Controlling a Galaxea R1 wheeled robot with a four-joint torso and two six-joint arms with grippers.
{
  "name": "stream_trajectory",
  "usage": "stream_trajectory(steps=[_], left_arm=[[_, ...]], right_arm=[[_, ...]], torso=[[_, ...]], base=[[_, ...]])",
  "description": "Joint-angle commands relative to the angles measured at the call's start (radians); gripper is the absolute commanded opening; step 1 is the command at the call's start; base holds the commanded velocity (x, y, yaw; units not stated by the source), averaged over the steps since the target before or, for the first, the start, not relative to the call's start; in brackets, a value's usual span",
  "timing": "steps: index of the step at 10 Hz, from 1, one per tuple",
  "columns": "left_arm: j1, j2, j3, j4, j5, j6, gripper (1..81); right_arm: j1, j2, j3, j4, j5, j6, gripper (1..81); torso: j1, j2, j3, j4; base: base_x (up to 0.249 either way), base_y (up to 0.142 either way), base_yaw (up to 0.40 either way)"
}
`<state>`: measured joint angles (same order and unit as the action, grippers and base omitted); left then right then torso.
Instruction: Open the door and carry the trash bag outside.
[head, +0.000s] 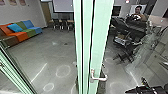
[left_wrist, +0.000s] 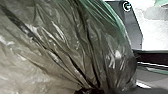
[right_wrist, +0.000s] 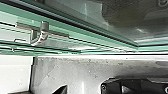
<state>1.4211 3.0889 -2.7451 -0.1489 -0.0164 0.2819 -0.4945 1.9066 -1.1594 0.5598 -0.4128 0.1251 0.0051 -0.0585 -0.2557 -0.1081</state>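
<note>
The glass door's tall pale-green frame (head: 98, 45) stands upright in the middle of the head view, with a metal lever handle (head: 97, 78) low on it. From the right wrist the door's green edge (right_wrist: 82, 30) and handle (right_wrist: 41, 35) also show; how my right gripper stands is unclear. Close to the left wrist bulges the full, translucent brownish trash bag (left_wrist: 65, 42). Its folds run together at a dark gathered neck (left_wrist: 88, 90), where my left gripper is shut on it; the bag covers much of that grip.
Another green frame edge (head: 15, 70) slants across the lower left. Beyond are a colourful sofa (head: 21, 31) and chairs (head: 62, 23). A person (head: 137, 15) is at the upper right beside dark equipment. A dark jointed shape (head: 150, 88) lies at the lower right.
</note>
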Motion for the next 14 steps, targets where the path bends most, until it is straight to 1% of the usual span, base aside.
stream_trajectory(steps=[1, 2, 4, 5, 6, 9, 10, 11, 13, 14], left_arm=[[-0.038, 0.011, 0.005, 0.003, 0.07, -0.003, 1.0], [-0.041, 0.011, 0.004, 0.002, 0.07, -0.004, 1.0], [-0.041, 0.008, 0.004, 0.003, 0.07, -0.003, 1.0], [-0.041, 0.008, 0.004, 0.003, 0.07, -0.003, 1.0], [-0.041, 0.01, 0.004, 0.002, 0.07, -0.003, 1.0], [-0.041, 0.007, 0.004, 0.003, 0.07, -0.003, 1.0], [-0.041, 0.008, 0.004, 0.002, 0.07, -0.003, 1.0], [-0.041, 0.011, 0.004, 0.003, 0.07, -0.003, 1.0], [-0.041, 0.013, 0.004, 0.002, 0.072, -0.003, 1.0], [-0.041, 0.011, 0.004, 0.002, 0.072, -0.003, 1.0]], right_arm=[[0.145, 0.04, 0.003, -0.088, -0.05, 0.135, 81.1], [0.161, 0.08, 0.0, -0.162, -0.066, 0.221, 81.1], [0.181, 0.126, -0.017, -0.328, -0.07, 0.416, 81.1], [0.19, 0.149, -0.014, -0.374, -0.069, 0.489, 81.1], [0.202, 0.172, -0.019, -0.396, -0.066, 0.534, 81.1], [0.268, 0.202, -0.003, -0.405, -0.064, 0.602, 81.1], [0.276, 0.214, 0.0, -0.405, -0.064, 0.637, 81.1], [0.297, 0.229, -0.008, -0.406, -0.067, 0.677, 81.1], [0.357, 0.26, -0.009, -0.435, -0.076, 0.783, 81.1], [0.365, 0.293, -0.023, -0.452, -0.096, 0.847, 81.1]], torso=[[0.0, 0.0, 0.0, 0.0], [0.0, 0.0, 0.0, 0.0], [0.0, 0.0, 0.0, 0.0], [0.0, 0.0, 0.0, 0.0], [0.0, 0.0, -0.001, 0.0], [0.0, 0.0, -0.001, 0.0], [0.001, 0.0, -0.001, 0.0], [0.001, 0.0, -0.001, 0.0], [0.001, 0.0, -0.002, 0.0], [0.001, 0.0, -0.002, 0.0]], base=[[0.0, 0.0, 0.0], [0.0, 0.0, 0.0], [0.0, 0.0, 0.0], [0.0, 0.0, 0.0], [0.0, 0.0, 0.0], [0.0, 0.0, 0.0], [0.0, 0.0, 0.0], [0.0, 0.0, 0.0], [0.0, 0.0, 0.0], [0.0, 0.0, 0.0]])
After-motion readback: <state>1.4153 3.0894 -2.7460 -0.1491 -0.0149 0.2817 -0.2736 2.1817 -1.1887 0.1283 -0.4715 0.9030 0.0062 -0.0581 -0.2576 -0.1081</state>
